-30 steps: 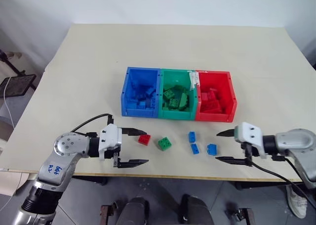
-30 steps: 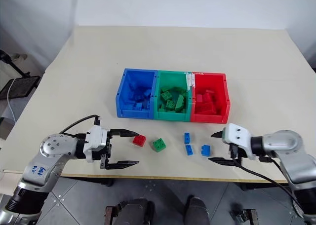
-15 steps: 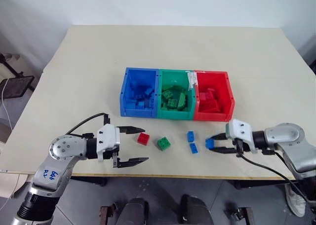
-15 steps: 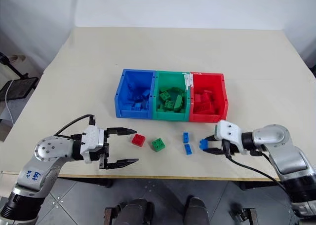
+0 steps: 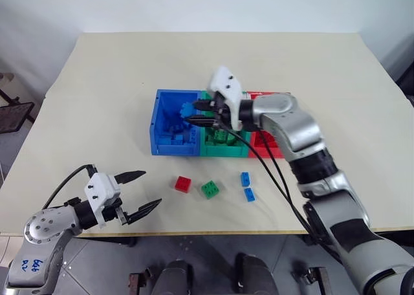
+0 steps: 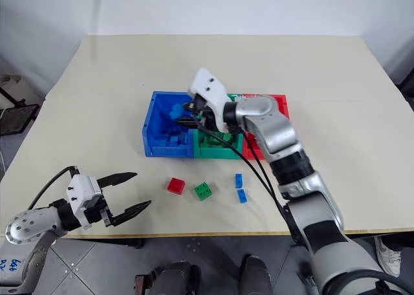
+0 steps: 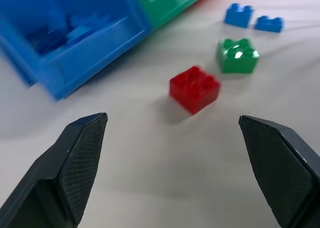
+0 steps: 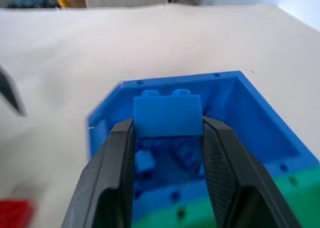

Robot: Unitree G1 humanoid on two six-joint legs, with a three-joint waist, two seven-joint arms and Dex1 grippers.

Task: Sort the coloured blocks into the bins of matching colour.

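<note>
Since a second ago the right gripper [image 8: 167, 138] has left the near edge of the desk [image 5: 97, 81], where it hung open beside three loose blue bricks, and now hovers over the blue bin [image 5: 162, 123] with its fingers clamped on a blue brick [image 8: 167, 115]; the left gripper [image 5: 139, 191] has drawn back toward the desk's near left corner, fingers wide apart and holding nothing.

By my reading the sort is well along but not finished: the carried brick is over its matching bin and not yet let go; four bricks lie on the desk in front of the bins, namely a red brick [image 5: 183, 184], a green brick [image 5: 209, 189] just beside it, and two small blue bricks [image 5: 246, 178] close together (one behind the other) a little further right.

As for the containers, the three bins stand joined in a row, blue on the robot's left, green bin [image 5: 223, 149] in the middle, red bin [image 5: 275, 149] on the right; each already holds several bricks of its own colour, though the right arm hides much of the green and red ones.
</note>
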